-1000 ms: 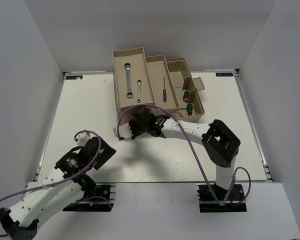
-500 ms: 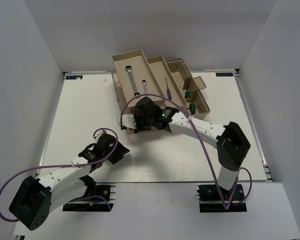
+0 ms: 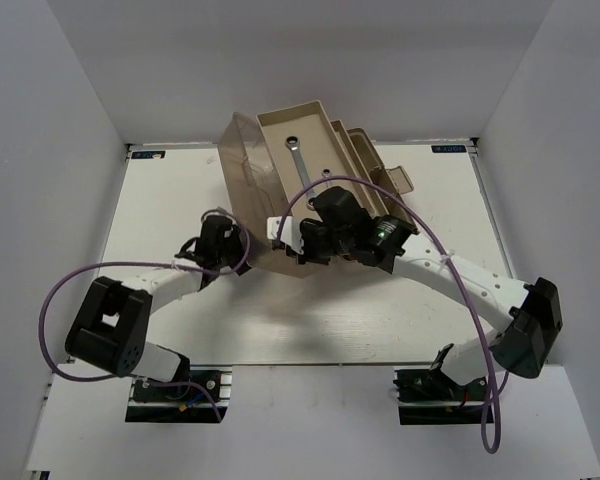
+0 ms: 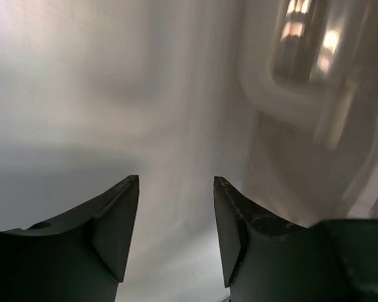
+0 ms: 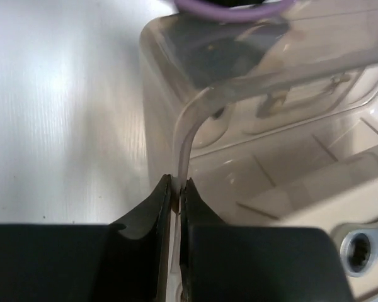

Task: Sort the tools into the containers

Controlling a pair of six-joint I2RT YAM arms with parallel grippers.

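The toolbox (image 3: 315, 150) stands at the back middle, its beige trays (image 3: 302, 128) folded close together. A silver wrench (image 3: 300, 165) lies in the top tray, and its ring end shows in the right wrist view (image 5: 359, 251). The screwdrivers are hidden. My right gripper (image 3: 285, 240) (image 5: 177, 182) is shut on the edge of the smoky translucent lid (image 3: 245, 165) (image 5: 195, 119), which is raised and tilted up at the box's left. My left gripper (image 3: 238, 250) (image 4: 176, 182) is open and empty, just left of the lid (image 4: 302, 94).
The toolbox handle (image 3: 395, 178) sticks out at the box's right. The white table (image 3: 160, 210) is walled at the left, back and right. Purple cables (image 3: 70, 300) loop from both arms.
The right gripper has swung the lid up and rightwards, and the trays have folded together over the box. The left arm has reached forward to the lid's left side.
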